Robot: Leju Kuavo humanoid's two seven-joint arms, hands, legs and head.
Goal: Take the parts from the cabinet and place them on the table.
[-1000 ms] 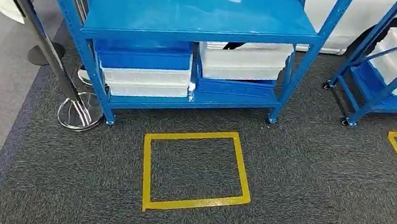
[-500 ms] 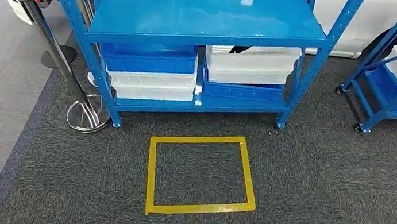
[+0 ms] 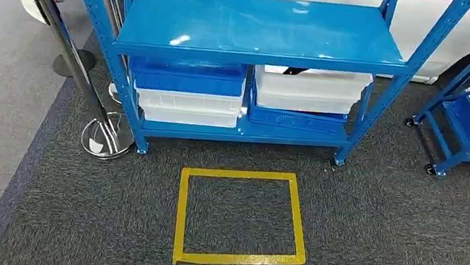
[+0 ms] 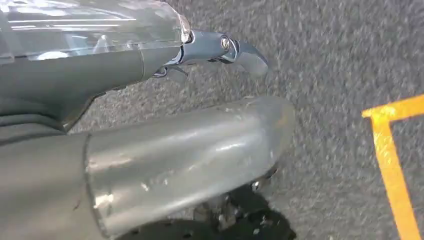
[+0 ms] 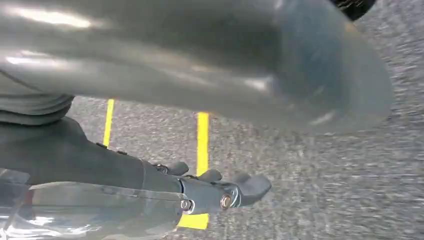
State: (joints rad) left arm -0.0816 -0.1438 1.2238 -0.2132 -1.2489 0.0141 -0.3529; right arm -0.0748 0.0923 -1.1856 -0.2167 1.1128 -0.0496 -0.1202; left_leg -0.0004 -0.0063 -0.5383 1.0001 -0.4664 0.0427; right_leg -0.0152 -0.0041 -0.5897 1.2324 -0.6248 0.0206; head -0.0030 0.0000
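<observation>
Step in hand, judged: approach to the blue cabinet [image 3: 259, 29].
Parts: likely in the white bins [image 3: 312, 91] and blue bins [image 3: 188, 77] on its lowest shelf; contents hidden.
Left hand [image 4: 190, 145] and right hand [image 5: 215, 192]: hanging over carpet, fingers loosely extended, holding nothing.
Advice: stop squarely on the yellow floor square [image 3: 241, 219], then crouch before reaching low.
</observation>
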